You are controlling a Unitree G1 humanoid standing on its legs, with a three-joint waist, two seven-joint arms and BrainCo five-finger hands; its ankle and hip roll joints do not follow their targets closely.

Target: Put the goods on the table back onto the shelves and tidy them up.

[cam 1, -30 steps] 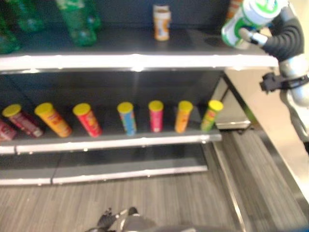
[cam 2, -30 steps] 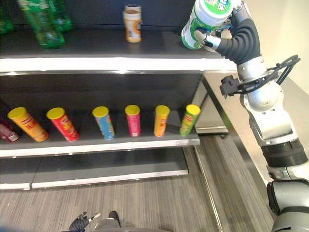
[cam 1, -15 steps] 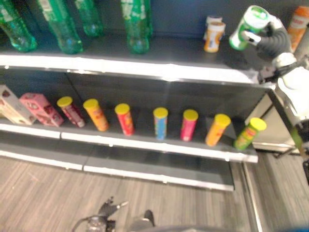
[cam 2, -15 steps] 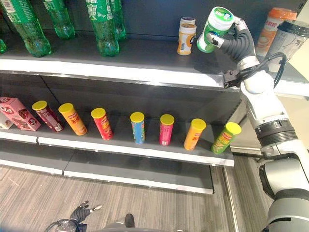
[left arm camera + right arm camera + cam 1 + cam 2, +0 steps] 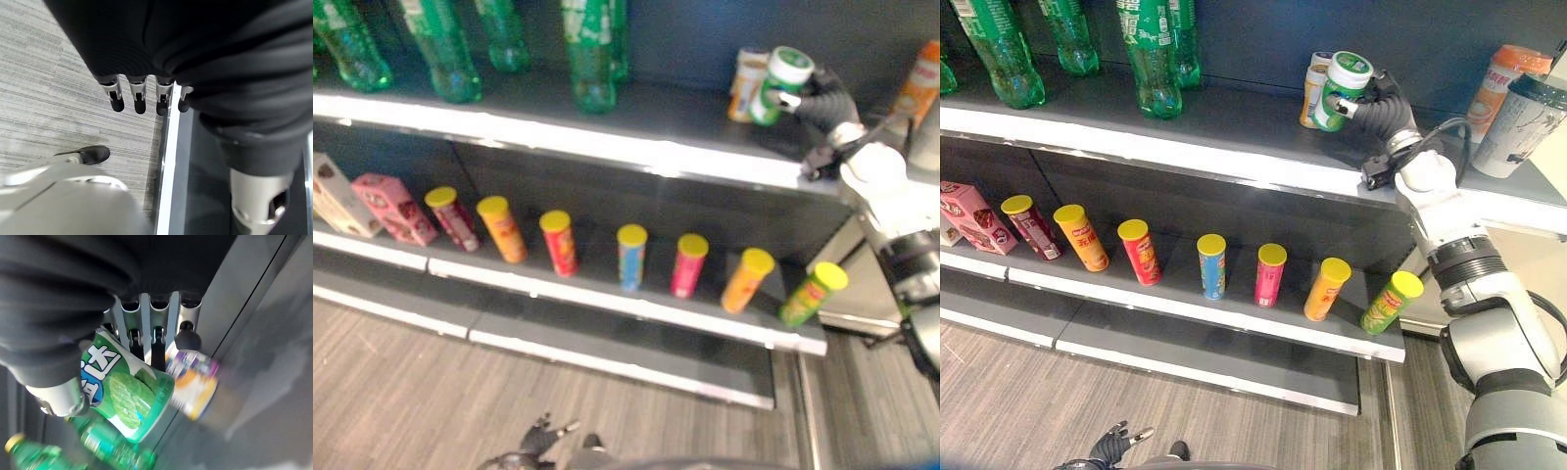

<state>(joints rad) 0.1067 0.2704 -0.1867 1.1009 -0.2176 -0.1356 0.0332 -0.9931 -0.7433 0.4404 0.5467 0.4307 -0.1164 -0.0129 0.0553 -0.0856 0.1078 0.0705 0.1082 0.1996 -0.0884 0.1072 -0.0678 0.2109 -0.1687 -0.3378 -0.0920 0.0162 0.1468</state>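
Upper shelf (image 5: 1234,147): four green bottles (image 5: 1151,54) in right eye view, one orange-white jar (image 5: 1313,90), two cups (image 5: 1520,110) at far right. Lower shelf (image 5: 1234,313): seven yellow-lidded tubes (image 5: 1211,265), one pink box (image 5: 967,215). Right hand (image 5: 1376,106) raised over upper shelf, fingers curled round green-white canister (image 5: 1338,90), tilted, just beside orange-white jar. Left hand (image 5: 146,93) low over floor, fingers straight, holding nothing

Legible txt on green jar (image 5: 124,399), not on tubes.

We see a top shelf (image 5: 1234,147) with green bottles (image 5: 1151,54); below it, a lower shelf (image 5: 1234,318) carries tubes (image 5: 1211,264) and boxes (image 5: 969,215).
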